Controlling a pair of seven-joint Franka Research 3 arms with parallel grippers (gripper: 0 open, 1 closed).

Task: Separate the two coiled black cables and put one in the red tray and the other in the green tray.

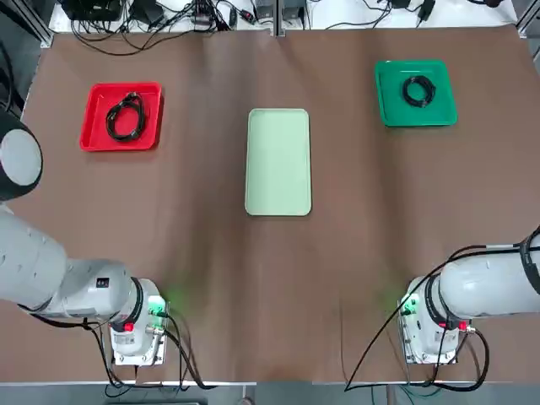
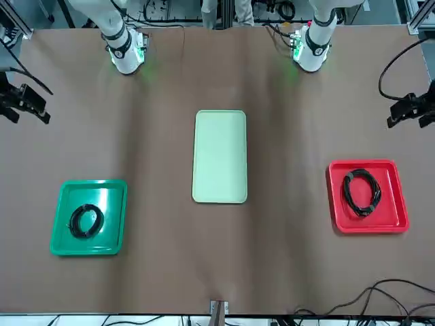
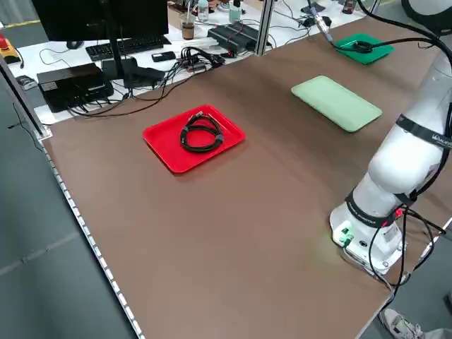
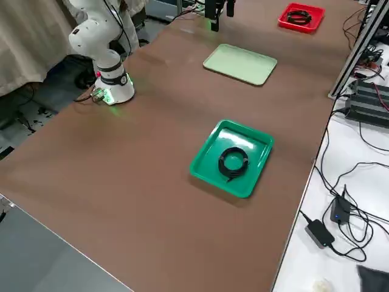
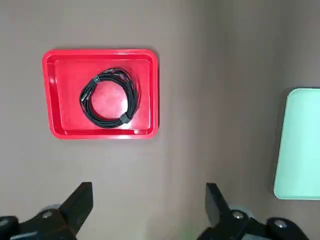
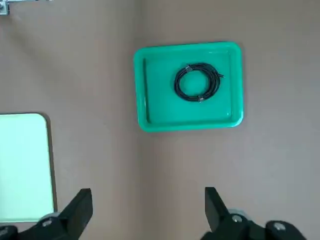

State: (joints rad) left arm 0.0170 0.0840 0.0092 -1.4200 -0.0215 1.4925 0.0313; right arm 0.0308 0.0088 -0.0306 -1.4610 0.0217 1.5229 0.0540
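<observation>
The larger, looser black cable [image 1: 125, 116] lies coiled inside the red tray [image 1: 95, 135] at the far left of the table. The smaller, tighter cable [image 1: 418, 91] lies inside the green tray [image 1: 388, 108] at the far right. Both cables lie flat, each within its tray's rim. My left gripper [image 5: 147, 202] hangs high above the table on the near side of the red tray [image 5: 60, 127], open and holding nothing. My right gripper [image 6: 146, 207] hangs just as high on the near side of the green tray [image 6: 150, 117], also open with nothing between its fingers.
A long pale mint-green tray [image 1: 278, 162] with nothing in it lies in the middle of the table between the two arms. Loose wiring and electronics [image 1: 152, 17] run along the far edge beyond the table. The arm bases [image 1: 135, 325] stand at the near edge.
</observation>
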